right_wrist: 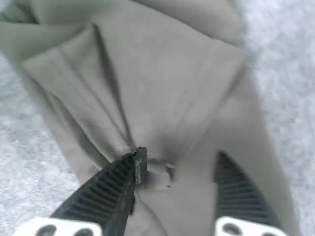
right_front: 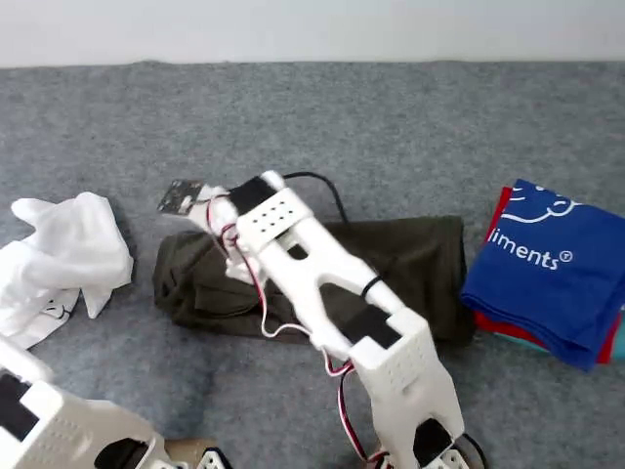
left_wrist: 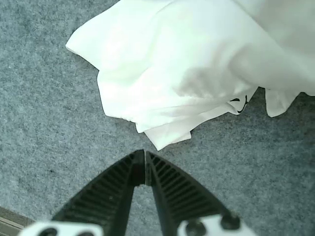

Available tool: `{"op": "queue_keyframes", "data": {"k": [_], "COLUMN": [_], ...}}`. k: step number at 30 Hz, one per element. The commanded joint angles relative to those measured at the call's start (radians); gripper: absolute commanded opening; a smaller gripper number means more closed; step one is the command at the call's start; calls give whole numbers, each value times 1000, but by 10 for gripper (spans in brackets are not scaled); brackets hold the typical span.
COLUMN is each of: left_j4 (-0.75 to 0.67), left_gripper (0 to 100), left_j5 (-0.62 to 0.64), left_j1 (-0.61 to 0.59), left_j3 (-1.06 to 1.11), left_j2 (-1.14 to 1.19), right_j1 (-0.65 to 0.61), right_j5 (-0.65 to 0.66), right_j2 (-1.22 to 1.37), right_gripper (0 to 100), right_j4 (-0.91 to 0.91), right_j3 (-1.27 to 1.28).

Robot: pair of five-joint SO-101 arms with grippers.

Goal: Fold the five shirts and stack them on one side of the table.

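Olive shirt [right_wrist: 162, 83]: lies mid-counter as a long band, partly folded, bunched and creased at the end nearer the white shirt.
Right jaws: released, spread wide, with both tips down on the olive cloth astride a raised pleat; nothing pinched yet.
Right arm [right_front: 322, 283]: stretched out across the olive shirt from my base at the near edge.
Step in hand: I judge this as the folding of the olive shirt, fourth of five.
Next move: calls for closing on that pleat, taking both layers, then carrying the end over squarely so that the band halves without dragging.
Stack [right_front: 547, 269]: folded, at my right side of the counter, blue on top, red and a teal edge beneath.
White shirt [left_wrist: 187, 64]: crumpled at my left side, not yet folded.
Left jaws: clenched on nothing, hanging above bare counter just short of the white hem.
Counter [right_front: 439, 127]: grey, carpet-like.
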Motion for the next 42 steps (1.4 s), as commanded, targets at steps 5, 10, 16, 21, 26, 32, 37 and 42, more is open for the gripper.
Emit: {"op": "queue_keyframes", "data": {"k": [5, 10, 16, 21, 26, 32, 37, 42], "left_j4": [6, 6, 6, 6, 6, 8, 8, 8], "left_gripper": [14, 14, 14, 14, 14, 14, 14, 14], "left_j5": [-14, -14, -12, -12, -12, -12, -12, -12], "left_j1": [3, 3, 3, 3, 3, 3, 3, 3], "left_j3": [-41, -41, -39, -39, -39, -39, -39, -39], "left_j2": [-11, -11, -11, -11, -11, -11, -11, -11], "right_j1": [38, -76, -229, -223, -84, 35, -21, -116], "right_j5": [8, 2, -2, 6, 9, 44, 43, 43], "right_j2": [4, 12, 15, 105, 243, 283, 285, 280], "right_gripper": [135, 9, 9, 9, 9, 9, 9, 9], "right_j4": [105, 268, 298, 246, 173, 206, 312, 311], "right_j3": [-186, -301, -284, -279, -292, -483, -672, -680]}}
